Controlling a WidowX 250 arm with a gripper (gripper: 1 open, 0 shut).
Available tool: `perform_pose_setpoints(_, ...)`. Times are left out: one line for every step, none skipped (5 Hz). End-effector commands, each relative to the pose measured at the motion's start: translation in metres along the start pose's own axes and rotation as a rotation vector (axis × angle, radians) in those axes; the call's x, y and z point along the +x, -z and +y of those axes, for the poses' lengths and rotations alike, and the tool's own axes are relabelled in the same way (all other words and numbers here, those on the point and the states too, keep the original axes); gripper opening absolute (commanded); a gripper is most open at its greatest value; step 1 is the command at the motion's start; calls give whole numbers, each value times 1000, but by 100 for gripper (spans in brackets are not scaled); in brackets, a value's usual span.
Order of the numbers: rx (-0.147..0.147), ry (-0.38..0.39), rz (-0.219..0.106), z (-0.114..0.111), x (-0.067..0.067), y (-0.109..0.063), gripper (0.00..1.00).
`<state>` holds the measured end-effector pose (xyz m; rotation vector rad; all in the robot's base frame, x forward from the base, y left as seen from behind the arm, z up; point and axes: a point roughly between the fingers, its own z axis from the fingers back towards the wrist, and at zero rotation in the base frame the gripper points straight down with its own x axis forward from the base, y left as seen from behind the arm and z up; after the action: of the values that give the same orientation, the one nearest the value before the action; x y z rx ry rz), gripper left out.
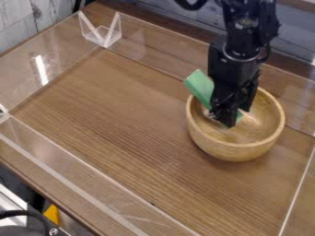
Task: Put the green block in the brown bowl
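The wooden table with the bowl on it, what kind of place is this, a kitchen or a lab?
Most likely a robot test bench in a lab: the wood-grain table has clear plastic walls around it, and a black robot arm works above a brown bowl.

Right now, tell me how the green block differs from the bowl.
The green block is small, flat and solid green; the bowl is far larger, round and light-brown wood with visible grain. The block is held tilted in the shut hand partly inside the bowl; the bowl sits upright on the table. Both look matte.
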<state>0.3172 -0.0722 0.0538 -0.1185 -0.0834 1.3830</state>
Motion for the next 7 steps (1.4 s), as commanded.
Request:
perform_pose_setpoints(-55, 25, 5, -15, 2, -13, 0)
perform_pose_setpoints(-56, 41, 12, -19, 7, -14, 0)
perform_pose_setpoints(-59, 21, 11, -18, 5, -16, 0)
perform_pose_setpoints(-63, 2, 9, -18, 3, -18, 0)
perform_pose_setpoints(-58, -29, 8, -20, -1, -14, 0)
perform_pose_setpoints(-53, -24, 13, -17, 1, -7, 0)
perform_pose_setpoints(-46, -18, 18, -15, 3, 0, 0)
